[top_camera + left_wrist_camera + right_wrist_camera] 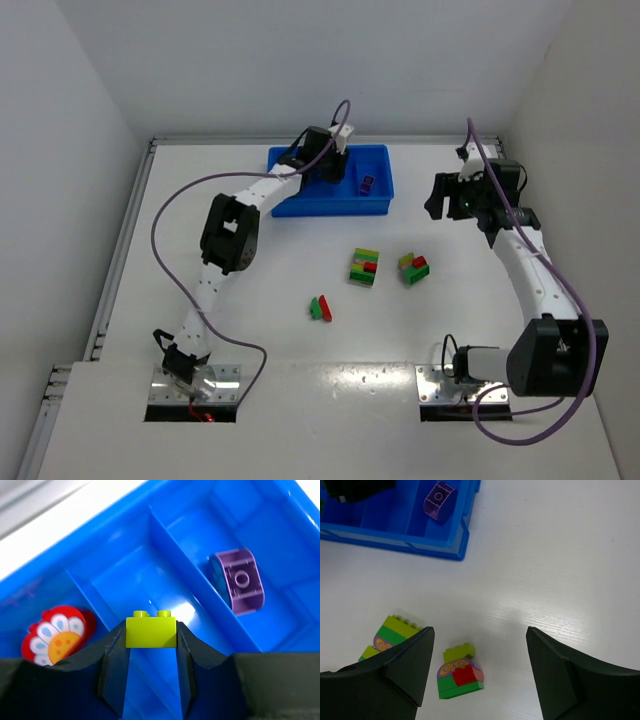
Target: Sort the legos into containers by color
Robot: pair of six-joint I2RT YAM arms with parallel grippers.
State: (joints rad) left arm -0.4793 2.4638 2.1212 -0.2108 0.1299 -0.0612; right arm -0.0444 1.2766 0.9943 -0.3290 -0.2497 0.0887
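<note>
Treat the sort as in its early stage. Two pieces lie in the blue tray, which stands at the far middle of the table; a third piece is over it, not yet released.

Tray contents:
- The purple brick lies in the rightmost compartment.
- The compartment next to it on the left holds nothing visible. The left gripper hangs over this one, closed on a yellow-green brick, which is clear of the floor.
- The next compartment to the left holds a red flower-printed piece.
- The fourth compartment cannot be checked; the arm covers it.

Not yet sorted, all on the table nearer than the tray:
- The middle clump of green, yellow and red bricks.
- The right clump, just beside it and apart from it.
- The small red-and-green pair, nearer and to the left.

The right gripper has its jaws spread, holds nothing and hovers above the right clump. You will probably need to pull the clumps apart before placing them by colour.
</note>
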